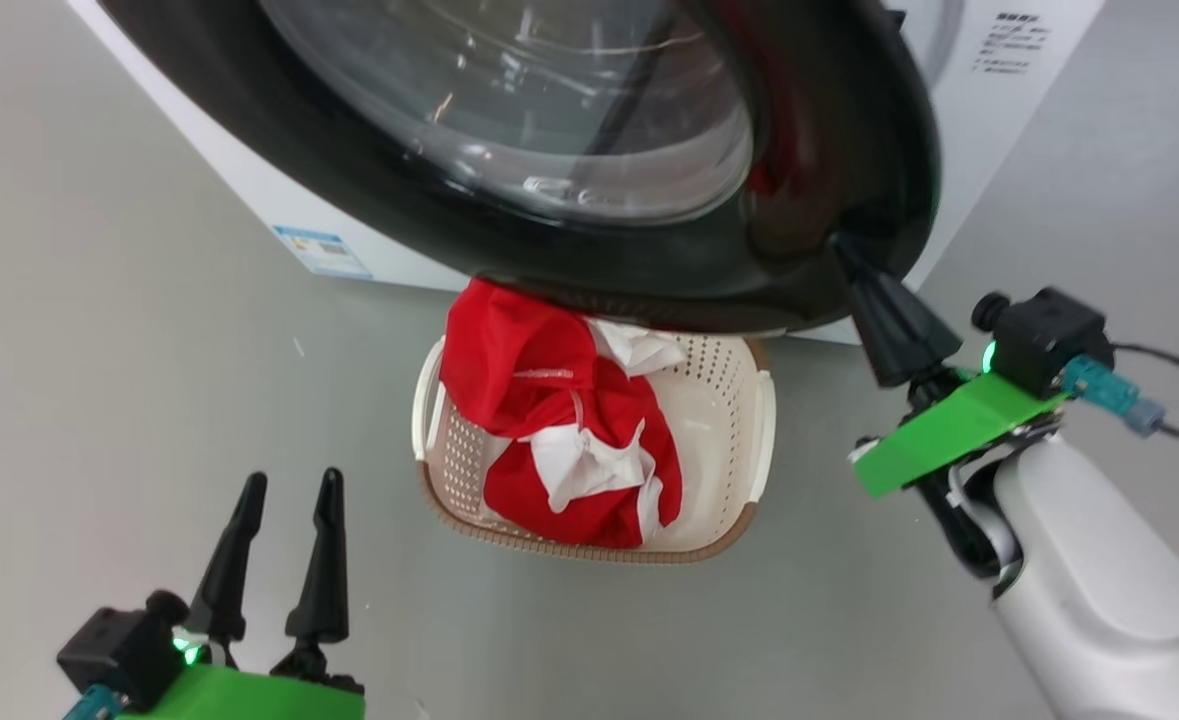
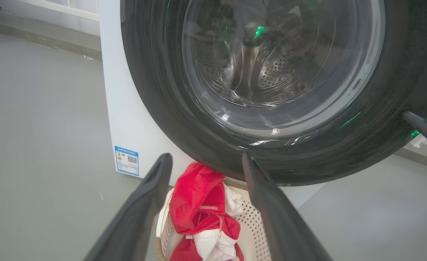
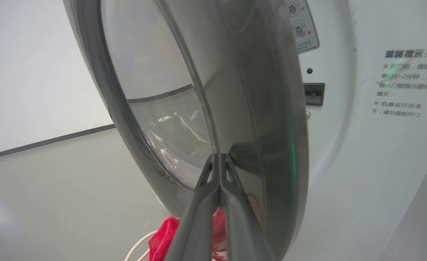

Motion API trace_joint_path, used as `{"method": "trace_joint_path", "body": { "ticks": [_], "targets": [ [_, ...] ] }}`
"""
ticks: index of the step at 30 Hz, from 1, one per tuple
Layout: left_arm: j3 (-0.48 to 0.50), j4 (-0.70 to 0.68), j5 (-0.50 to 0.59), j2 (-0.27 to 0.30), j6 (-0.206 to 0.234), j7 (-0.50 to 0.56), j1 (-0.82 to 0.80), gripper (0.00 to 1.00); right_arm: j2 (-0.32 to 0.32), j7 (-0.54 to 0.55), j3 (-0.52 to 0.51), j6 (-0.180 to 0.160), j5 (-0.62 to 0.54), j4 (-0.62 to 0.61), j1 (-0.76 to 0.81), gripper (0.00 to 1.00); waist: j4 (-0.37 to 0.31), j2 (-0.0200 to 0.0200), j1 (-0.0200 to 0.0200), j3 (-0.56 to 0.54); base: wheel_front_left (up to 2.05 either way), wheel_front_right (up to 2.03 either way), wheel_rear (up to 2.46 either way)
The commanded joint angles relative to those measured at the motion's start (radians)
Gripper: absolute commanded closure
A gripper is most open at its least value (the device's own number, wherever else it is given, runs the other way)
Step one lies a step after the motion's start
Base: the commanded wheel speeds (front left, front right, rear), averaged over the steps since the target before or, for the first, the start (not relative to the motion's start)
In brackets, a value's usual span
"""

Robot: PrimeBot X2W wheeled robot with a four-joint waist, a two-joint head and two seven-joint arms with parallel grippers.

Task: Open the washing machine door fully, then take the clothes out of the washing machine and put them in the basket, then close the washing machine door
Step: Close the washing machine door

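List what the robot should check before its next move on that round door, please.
1. Clothes in the basket: ok.
2. Drum emptied: cannot tell; the glass gives a partial look.
3. Right gripper shut, tips at the door rim: ok.
4. Left gripper open, apart from the door: ok.
5. Door shut against the washer: not ok; there is a gap.
6. Basket clear of the door's swing: cannot tell.
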Motion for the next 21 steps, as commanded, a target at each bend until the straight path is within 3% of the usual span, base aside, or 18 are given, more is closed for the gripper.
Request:
{"method": "trace_joint_path", "body": {
  "ticks": [1, 21],
  "targets": [
    [0.028, -0.029, -0.009, 0.008, -0.006, -0.012, -0.028, 0.00, -0.003, -0.006, 0.003, 0.003, 0.018, -0.019, -0.029, 1.00, 0.017, 0.0000, 0.0000, 0.025, 0.00, 0.00, 0.00],
    [-0.017, -0.063, -0.021, 0.008, -0.006, -0.012, -0.109, 0.00, -0.041, -0.006, -0.121, 0.003, 0.006, -0.017, -0.216, 1.00, 0.076, 0.0000, 0.0000, 0.152, 0.00, 0.00, 0.00]
  ]
}}
